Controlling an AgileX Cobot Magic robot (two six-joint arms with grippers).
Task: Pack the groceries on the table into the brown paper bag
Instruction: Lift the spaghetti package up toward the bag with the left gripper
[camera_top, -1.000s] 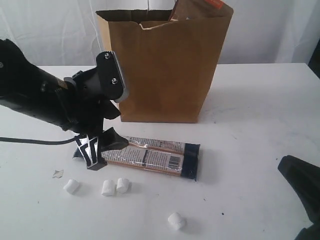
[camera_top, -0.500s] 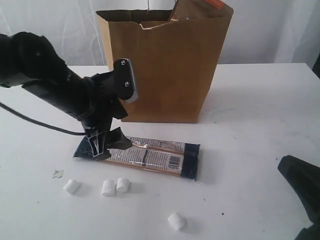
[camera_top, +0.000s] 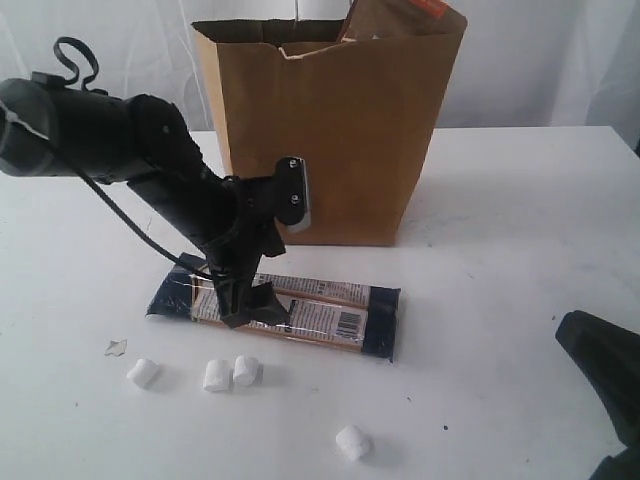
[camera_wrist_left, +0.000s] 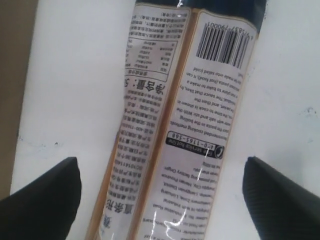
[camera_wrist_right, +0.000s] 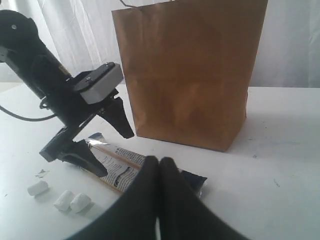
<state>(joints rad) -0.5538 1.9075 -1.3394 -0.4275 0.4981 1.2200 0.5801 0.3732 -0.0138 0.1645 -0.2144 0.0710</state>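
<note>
Four white marshmallows (camera_top: 216, 375) are seen scattered on the table (camera_top: 500, 260) across the lower part of the exterior view. One lies at lower left, two sit touching each other just to its right, and a lone marshmallow (camera_top: 352, 441) lies near the bottom edge at centre. A small pale scrap (camera_top: 115, 347) is seen just above the leftmost one.

One long noodle pack is laid flat in the middle of the frame. It lies near the foot of the brown paper bag (camera_top: 330, 140), which stands upright at upper centre. A brown pouch (camera_top: 395, 20) is seen sticking out of the bag's open top, toward its right side.

The left gripper (camera_wrist_left: 160, 170) is lowered over the left half of the pack. Its fingers (camera_wrist_left: 45, 200) are held wide apart, one on either side of the pack, and nothing is clamped. In the left wrist view, bare table is seen between each finger and the pack. The fingertips do not touch the table.

The right gripper (camera_wrist_right: 159, 195) is shown in its own wrist view with its fingers pressed together and nothing between them. In the exterior view only a dark part of that arm is seen, in the lower right corner, well apart from the groceries.
</note>
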